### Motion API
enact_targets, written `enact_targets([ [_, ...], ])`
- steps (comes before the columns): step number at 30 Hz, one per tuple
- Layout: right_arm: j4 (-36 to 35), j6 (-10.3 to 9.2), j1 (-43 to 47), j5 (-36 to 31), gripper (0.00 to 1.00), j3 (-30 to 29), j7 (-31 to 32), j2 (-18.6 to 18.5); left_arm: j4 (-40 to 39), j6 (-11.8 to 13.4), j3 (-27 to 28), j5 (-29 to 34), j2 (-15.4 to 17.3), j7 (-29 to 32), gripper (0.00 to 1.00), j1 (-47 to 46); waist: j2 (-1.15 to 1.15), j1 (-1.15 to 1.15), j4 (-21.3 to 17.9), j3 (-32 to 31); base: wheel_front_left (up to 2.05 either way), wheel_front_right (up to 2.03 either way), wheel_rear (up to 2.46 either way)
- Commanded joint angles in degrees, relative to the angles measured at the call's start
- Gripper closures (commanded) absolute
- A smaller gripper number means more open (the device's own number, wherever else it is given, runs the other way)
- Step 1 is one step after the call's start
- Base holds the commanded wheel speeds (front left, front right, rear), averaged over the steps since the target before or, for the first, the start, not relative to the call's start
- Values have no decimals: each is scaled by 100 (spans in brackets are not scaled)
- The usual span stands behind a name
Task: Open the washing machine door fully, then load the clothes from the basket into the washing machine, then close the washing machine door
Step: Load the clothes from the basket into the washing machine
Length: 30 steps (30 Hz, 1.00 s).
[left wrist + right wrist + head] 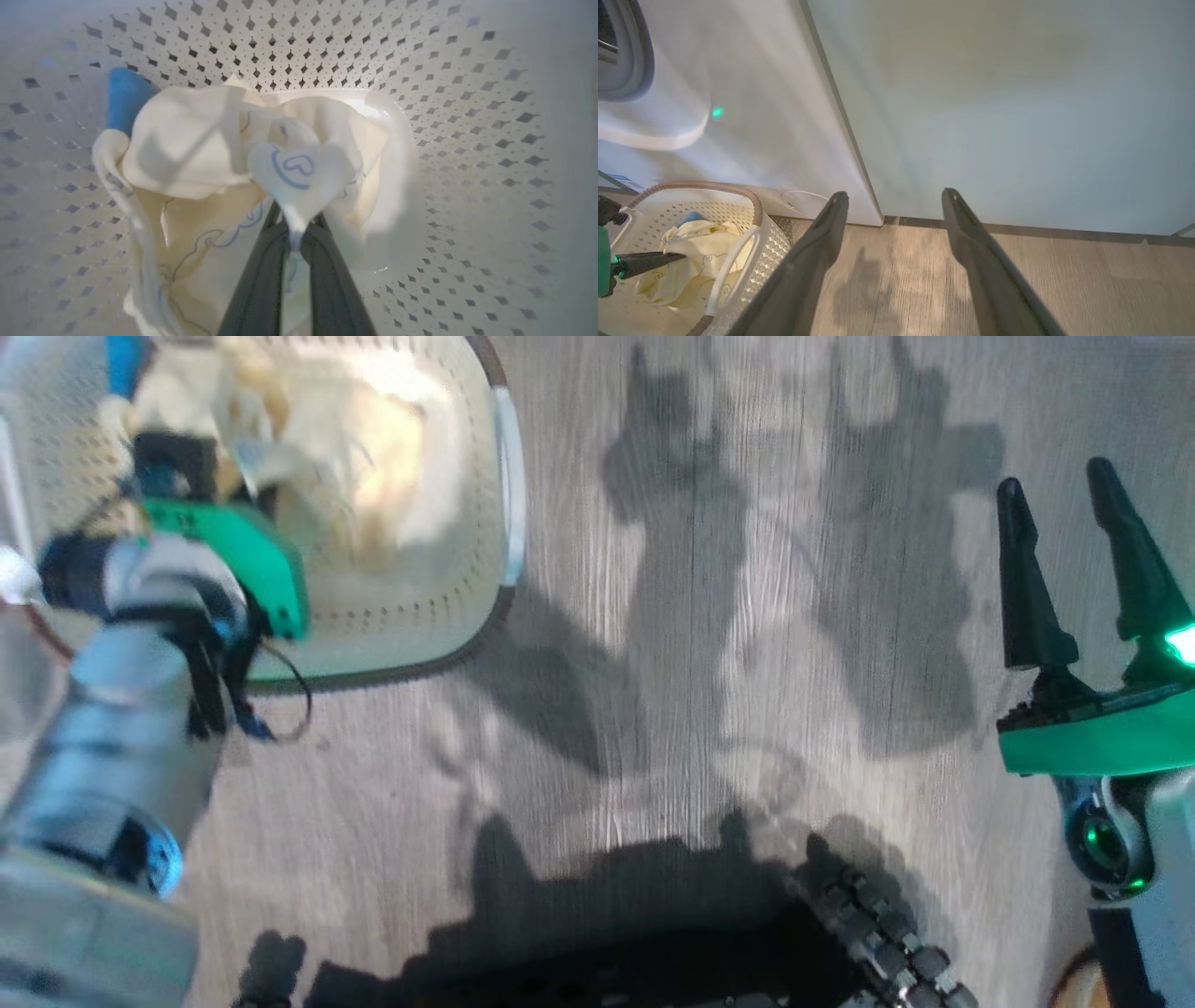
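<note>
**Head view:** 1 basket [420, 665] on wood floor [700, 616], upper left. My L gripper [175, 465] reaches down into it, onto the clothes [373, 457]. Tips are hidden and the view is blurred. My R gripper [1055, 481] is at right over bare floor, 2 fingers spread wide, nothing betw. them.

**L wrist view:** my 2 fingers [261, 280] are pinched together on 1 fold of pale yellow cloth w/ blue line print. Clothes lie in a heap on the basket bottom, w/ 1 blue patch [124, 100] at the heap's edge. No. of garments: can't tell.

**R wrist view:** my 2 fingers are wide apart, empty. 1 washing machine [738, 116], white front, grey ring at top left. Basket stands on the floor just in front of it. 1 pale cabinet panel [994, 93] sits beside the machine.
</note>
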Motion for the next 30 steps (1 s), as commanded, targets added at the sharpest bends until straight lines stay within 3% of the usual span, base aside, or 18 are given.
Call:
enact_targets([
  [1,-92,1,238,25,0,91,-54,-34,-92,-2,40,-57,127,-66,100,273,0,0,88,-363,0,0,0],
  [12,134,1,672,68,0,100,-54,4,-1181,-6,191,-387,254,-127,100,1458,0,0,190,-1654,0,0,0],
  [25,277,1,1237,83,0,-14,-54,-48,-2273,44,1111,88,314,-129,100,2928,0,0,281,-2917,0,0,0],
  [30,315,1,1506,86,0,-92,-54,-57,-2986,125,1728,301,289,-129,100,3577,0,0,368,-3405,0,0,0],
])
